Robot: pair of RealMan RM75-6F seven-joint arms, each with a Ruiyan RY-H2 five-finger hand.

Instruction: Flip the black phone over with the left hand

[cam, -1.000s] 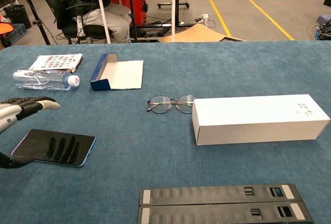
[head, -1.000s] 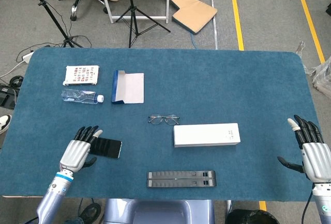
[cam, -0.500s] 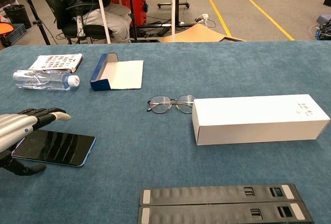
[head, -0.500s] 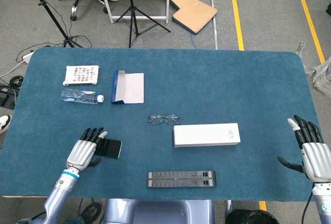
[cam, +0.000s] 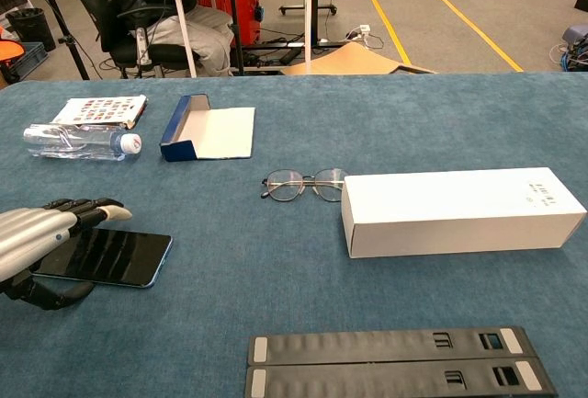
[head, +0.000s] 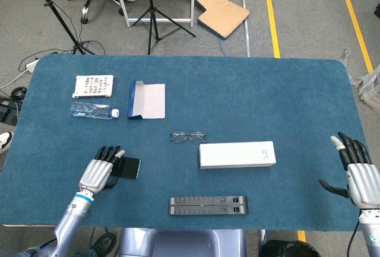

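Left hand [cam: 37, 237] spread over near-left end of phone [cam: 115, 256], thumb underneath, apparently to lever it over; firm grip not discernible. Phone flat on surface [head: 237, 102], left of white box [head: 237, 155]. Thumb partly visible in head view, visible from chest. Right hand [head: 359, 174] empty, fingers apart, head view only.

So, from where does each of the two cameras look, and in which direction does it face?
Head view: high above the near edge, looking steeply down on the whole blue felt table; shows the left hand over the black phone and the right hand.
Chest view: low at the near edge, looking forward across the table to the room; shows only the left hand.
Shared: left hand, phone, wire-rimmed glasses, long white box.
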